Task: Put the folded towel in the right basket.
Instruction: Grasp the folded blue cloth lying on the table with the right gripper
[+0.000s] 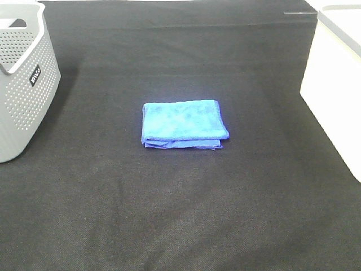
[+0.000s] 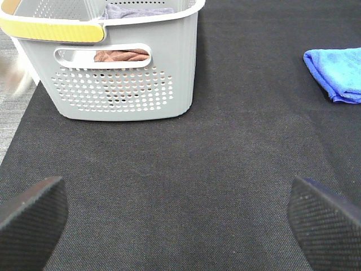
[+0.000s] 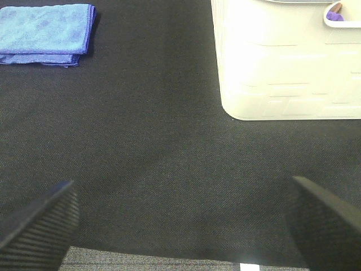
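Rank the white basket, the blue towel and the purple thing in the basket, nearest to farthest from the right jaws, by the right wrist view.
1. White basket, close ahead on the right.
2 and 3, too close to call: towel, off toward the middle; purple thing, high inside the basket.

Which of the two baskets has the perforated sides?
The grey basket on the left: its walls are dotted with holes. The white basket on the right has solid walls.

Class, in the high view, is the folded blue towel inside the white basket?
No, the folded blue towel lies on the black mat, apart from the white basket.
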Robot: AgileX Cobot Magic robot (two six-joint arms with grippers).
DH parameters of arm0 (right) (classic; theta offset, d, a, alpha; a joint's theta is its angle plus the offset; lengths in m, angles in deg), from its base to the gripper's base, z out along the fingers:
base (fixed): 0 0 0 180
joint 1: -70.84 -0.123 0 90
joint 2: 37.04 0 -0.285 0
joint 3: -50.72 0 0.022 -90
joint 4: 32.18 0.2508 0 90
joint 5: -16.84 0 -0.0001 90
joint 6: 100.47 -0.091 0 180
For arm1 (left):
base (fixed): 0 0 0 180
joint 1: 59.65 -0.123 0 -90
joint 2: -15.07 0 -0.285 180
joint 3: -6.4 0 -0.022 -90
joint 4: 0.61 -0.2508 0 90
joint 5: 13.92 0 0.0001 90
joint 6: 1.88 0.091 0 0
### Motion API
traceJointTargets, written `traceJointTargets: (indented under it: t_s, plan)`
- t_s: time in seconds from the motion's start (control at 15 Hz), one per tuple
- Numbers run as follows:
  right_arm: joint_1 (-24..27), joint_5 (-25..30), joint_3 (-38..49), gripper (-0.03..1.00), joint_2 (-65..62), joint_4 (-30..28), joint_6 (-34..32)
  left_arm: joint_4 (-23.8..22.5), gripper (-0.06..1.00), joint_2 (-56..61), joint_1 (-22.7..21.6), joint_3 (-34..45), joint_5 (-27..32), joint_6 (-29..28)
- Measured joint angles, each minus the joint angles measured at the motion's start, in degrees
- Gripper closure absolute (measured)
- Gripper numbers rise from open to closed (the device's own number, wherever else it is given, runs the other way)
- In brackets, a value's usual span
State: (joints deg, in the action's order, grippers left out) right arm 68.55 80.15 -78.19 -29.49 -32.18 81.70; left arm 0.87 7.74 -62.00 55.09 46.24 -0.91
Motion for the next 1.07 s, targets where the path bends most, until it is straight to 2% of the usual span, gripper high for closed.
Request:
traceJointTargets:
  t_s: [1.07]
  plan:
    - [0.0, 0.0, 0.0, 0.0, 0.0, 0.0, 0.0, -0.1, -0.04, 0.0, 0.0, 0.0, 0.0, 0.0]
